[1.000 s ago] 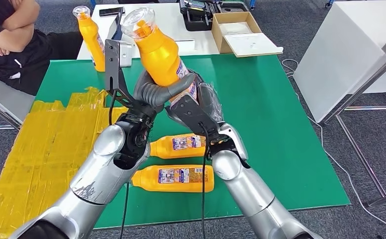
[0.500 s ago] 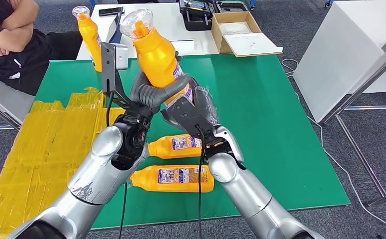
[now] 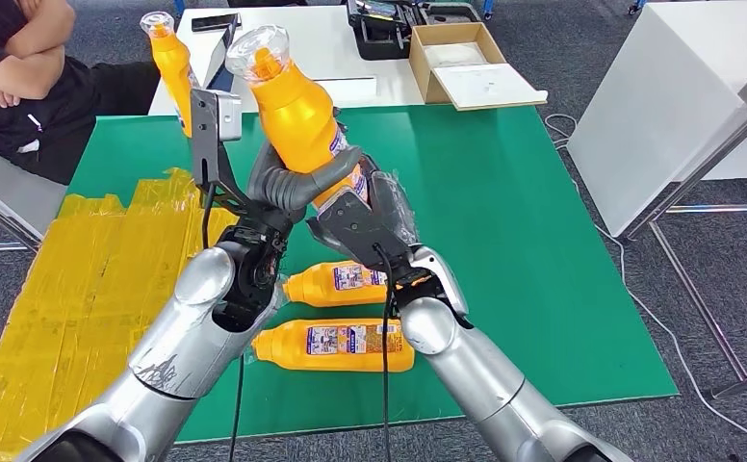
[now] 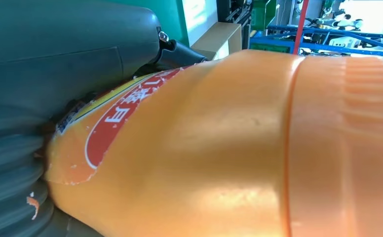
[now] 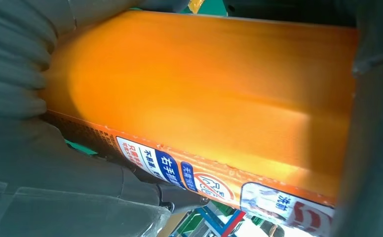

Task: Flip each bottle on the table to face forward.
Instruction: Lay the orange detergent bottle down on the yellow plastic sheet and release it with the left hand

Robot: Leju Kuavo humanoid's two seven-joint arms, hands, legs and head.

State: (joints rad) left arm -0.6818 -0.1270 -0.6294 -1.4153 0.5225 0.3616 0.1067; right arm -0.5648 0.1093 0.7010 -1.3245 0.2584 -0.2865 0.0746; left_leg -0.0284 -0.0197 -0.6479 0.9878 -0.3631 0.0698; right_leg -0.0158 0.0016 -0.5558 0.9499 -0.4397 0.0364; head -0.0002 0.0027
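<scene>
Head view: your left hand (image 3: 288, 183) and right hand (image 3: 365, 207) both clasp one raised bottle (image 3: 297, 115), cap up, lifted off the green tabletop (image 3: 533, 241), apparently so it can turn freely. Two bottles (image 3: 336, 345) lie near you; another upright bottle (image 3: 172, 67) stands far left. Open room lies right.

Left wrist view: fingers wrap the bottle's labelled body.

Right wrist view: the hand is closed around its side.
</scene>
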